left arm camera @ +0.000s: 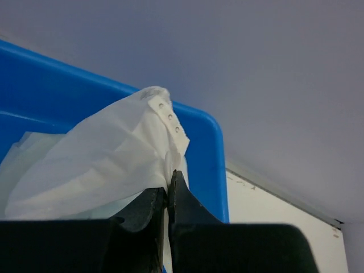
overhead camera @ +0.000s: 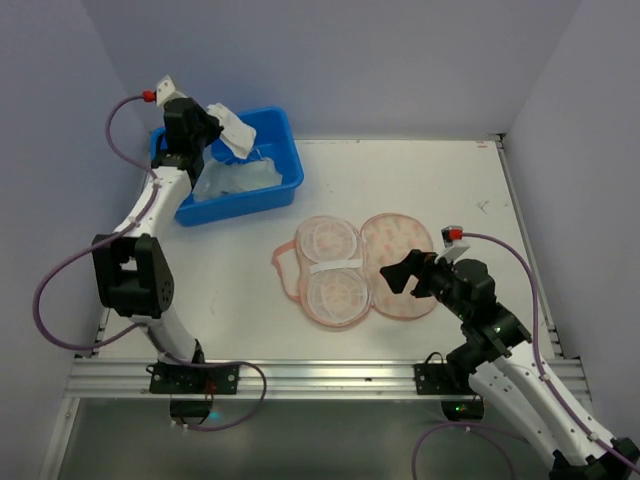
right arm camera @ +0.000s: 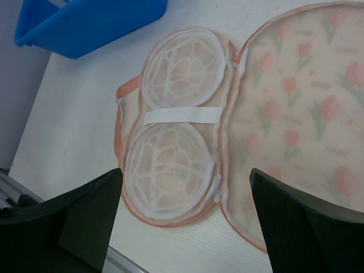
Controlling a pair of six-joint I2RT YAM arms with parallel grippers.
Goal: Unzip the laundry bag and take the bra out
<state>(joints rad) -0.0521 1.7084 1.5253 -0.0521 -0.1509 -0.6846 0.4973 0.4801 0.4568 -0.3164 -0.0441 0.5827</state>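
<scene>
The laundry bag lies unzipped and spread flat mid-table. Its flower-print half is on the right, and the pale half with two white ribbed domes is on the left. The right wrist view shows the bag open, with nothing over the domes. My left gripper is shut on the white bra and holds it above the blue tub. The left wrist view shows the jaws pinched on the bra's fabric. My right gripper is open and empty, well above the bag's flower-print half.
The blue tub stands at the back left against the wall and holds pale crumpled material. It also shows in the right wrist view. A pink loop of the bag sticks out to the left. Grey walls close in three sides.
</scene>
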